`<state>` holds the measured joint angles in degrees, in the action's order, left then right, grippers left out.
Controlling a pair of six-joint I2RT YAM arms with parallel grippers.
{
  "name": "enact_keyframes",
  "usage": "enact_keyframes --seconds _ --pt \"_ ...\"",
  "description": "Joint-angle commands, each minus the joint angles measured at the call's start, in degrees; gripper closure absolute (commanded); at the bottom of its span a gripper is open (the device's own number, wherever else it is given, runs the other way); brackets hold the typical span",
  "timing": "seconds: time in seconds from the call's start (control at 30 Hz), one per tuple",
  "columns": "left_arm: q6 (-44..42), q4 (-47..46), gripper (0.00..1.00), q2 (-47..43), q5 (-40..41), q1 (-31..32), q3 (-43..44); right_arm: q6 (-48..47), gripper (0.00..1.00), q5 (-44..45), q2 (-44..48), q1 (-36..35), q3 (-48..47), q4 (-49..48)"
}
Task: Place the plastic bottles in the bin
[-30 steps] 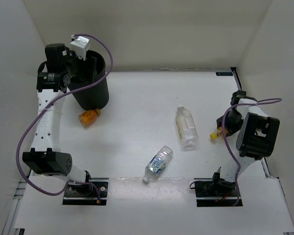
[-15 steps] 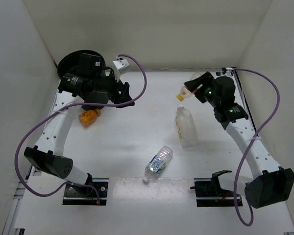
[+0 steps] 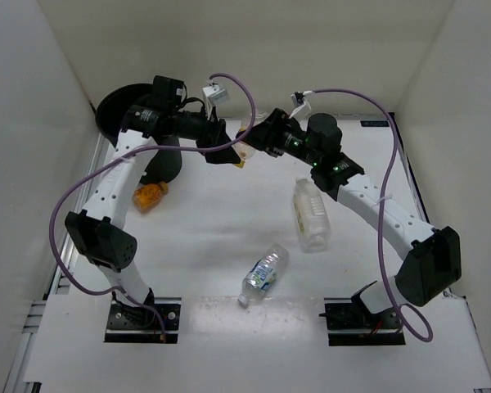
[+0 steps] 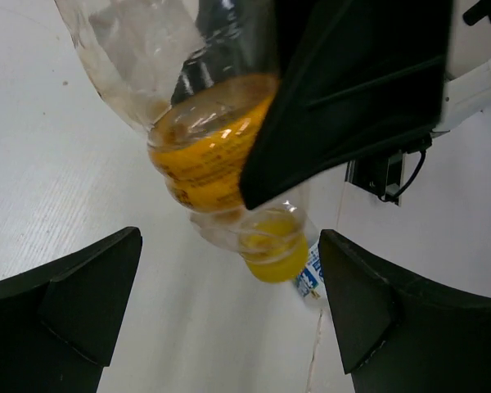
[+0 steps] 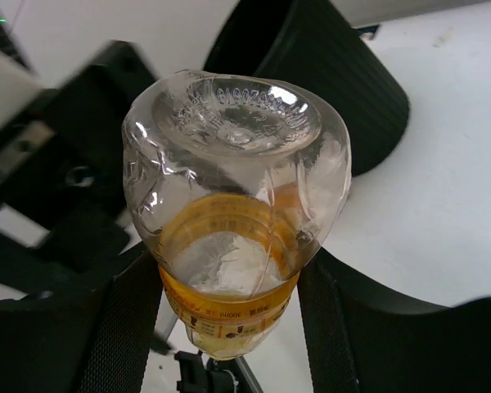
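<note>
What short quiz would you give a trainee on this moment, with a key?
1. True or false: the right end effector is shut on an orange-labelled bottle, held off the table.
2. Multiple choice: the loose orange bottle on the table lies nearest to A) the bin, B) the right arm's base, C) the far right corner.
3. Fill in: the left end effector has its jaws ____ on either side of the held bottle.

Key: 1 true; 2 A; 3 open.

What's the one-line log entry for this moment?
right tool: shut on orange-labelled bottle | left tool: open, facing it | bin: bottle not yet in
</note>
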<state>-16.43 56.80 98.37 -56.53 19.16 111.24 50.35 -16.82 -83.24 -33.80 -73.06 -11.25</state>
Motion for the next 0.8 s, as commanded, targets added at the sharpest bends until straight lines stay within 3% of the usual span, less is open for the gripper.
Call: enact_keyframes --seconds 0.0,0.37,0.47,0.5,0.53,0.6,0.67,0.7,0.77 --pt "-0.19 1.48 0.0 -1.34 -0.6 0.62 0.29 -2.0 1.0 -3.57 -0.25 -1.17 -4.1 -6.51" --pt "1.66 0.95 0.0 0.42 -3.67 -0.44 1.08 0.98 1.0 -4.89 -4.12 -3.55 -5.77 -9.32" --pt "1.66 0.95 0.27 -0.19 -3.67 -0.96 0.3 0.98 1.0 -4.89 -4.12 -3.55 -5.78 -9.32" --pt "1.14 0.95 0.52 -0.19 -3.67 -1.49 0.29 0.98 1.0 -4.37 -4.12 -3.55 -5.78 -9.32" --pt "1.13 1.56 0.66 -0.89 -3.67 -2.01 -0.23 0.98 1.0 -3.67 -4.12 -3.55 -5.78 -8.8" --pt "1.13 2.09 0.83 -1.42 -3.06 -2.54 -0.85 0.98 1.0 -3.66 -4.12 -3.55 -5.78 -8.79" --pt "-0.27 4.01 0.89 -1.42 -2.35 -2.55 -0.85 0.98 1.0 -3.66 -4.12 -3.55 -5.78 -8.27" --pt "-1.06 4.02 0.89 -1.42 -2.35 -3.07 -0.33 0.98 0.92 -3.66 -4.12 -3.55 -6.48 -7.74" --pt "-1.06 4.64 0.89 -1.42 -1.4 -3.07 -0.32 0.46 0.64 -4.19 -4.64 -3.55 -8.06 -6.25"
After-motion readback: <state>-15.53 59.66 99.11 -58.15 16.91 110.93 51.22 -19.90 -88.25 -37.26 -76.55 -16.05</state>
